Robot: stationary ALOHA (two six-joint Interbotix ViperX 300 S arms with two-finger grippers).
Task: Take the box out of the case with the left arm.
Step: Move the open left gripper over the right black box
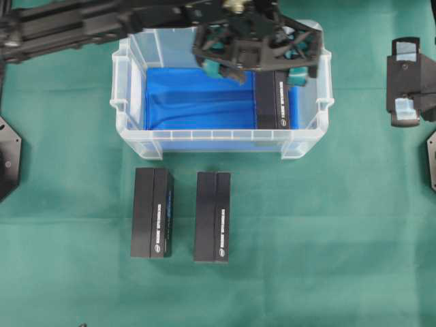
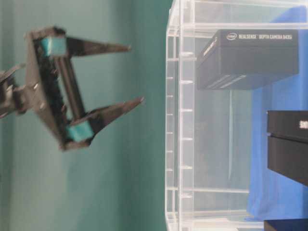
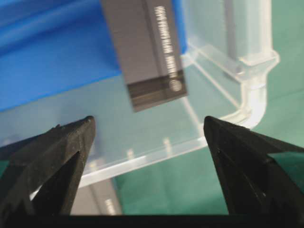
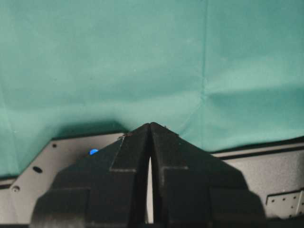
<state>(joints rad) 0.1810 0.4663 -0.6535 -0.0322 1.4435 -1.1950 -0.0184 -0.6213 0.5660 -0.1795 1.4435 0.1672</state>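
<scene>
While it stands on its narrow side on the blue lining at the right end of the case [image 1: 122, 102], the box [image 1: 274, 102] is touched by nothing. Above the far right part of the case hangs the left gripper [image 1: 255, 51], jaws spread wide apart and empty, its teal pads [image 2: 50, 45] showing at the finger roots. On the green worktop [image 1: 306, 238] just near of the case stand two more black boxes [image 1: 151, 212], side by side. Well to the right, the right gripper [image 4: 150, 126] rests with its fingers pressed together, holding nothing.
</scene>
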